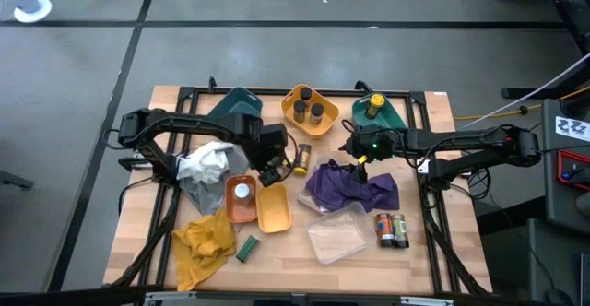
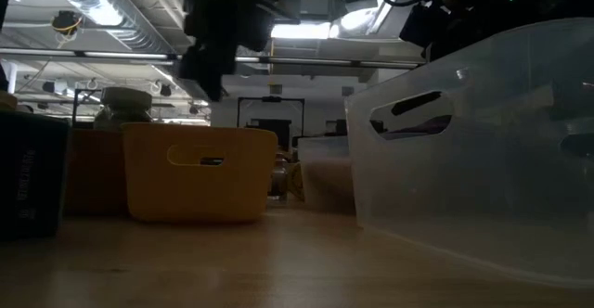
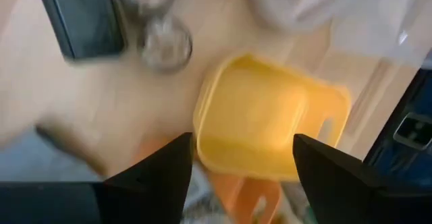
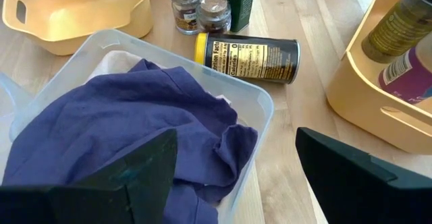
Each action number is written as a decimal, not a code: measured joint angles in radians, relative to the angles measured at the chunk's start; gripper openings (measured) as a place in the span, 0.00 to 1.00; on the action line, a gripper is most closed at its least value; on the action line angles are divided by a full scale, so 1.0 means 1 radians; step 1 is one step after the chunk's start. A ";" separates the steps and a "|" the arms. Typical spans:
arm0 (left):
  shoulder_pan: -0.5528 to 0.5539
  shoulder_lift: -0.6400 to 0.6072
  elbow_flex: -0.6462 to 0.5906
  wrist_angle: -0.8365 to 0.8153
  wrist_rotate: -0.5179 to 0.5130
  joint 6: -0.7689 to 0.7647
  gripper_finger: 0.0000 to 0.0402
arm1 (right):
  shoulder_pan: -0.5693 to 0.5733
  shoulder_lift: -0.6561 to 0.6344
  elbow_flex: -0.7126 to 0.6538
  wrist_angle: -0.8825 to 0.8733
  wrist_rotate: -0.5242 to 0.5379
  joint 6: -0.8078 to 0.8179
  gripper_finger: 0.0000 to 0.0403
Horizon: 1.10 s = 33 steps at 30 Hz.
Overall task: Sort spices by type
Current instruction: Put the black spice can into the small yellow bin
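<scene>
Grey floor (image 1: 277, 29) with dark seams surrounds the table; ceiling striplights (image 2: 102, 13) (bright) hang beyond.

Wooden table (image 1: 138, 241) carries trays, cloths, spices: yellow tray (image 1: 274, 208) under left gripper (image 1: 270, 172); purple cloth (image 1: 350, 188) under right gripper (image 1: 355, 162).

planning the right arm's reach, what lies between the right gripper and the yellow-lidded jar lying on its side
In the right wrist view, the purple cloth in a clear tray lies between the open right gripper and the jar.
</scene>
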 joint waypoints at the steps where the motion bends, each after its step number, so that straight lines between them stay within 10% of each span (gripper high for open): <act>1: 0.007 0.000 0.000 0.018 0.000 0.002 0.59 | 0.000 0.000 0.000 0.001 0.000 0.000 0.75; 13: 0.077 0.006 -0.001 0.110 -0.250 0.052 0.59 | 0.000 0.000 0.000 0.000 0.000 0.000 0.75; 33: 0.087 0.052 -0.153 0.352 -0.371 0.109 0.59 | -0.001 0.000 0.000 0.002 0.000 -0.001 0.75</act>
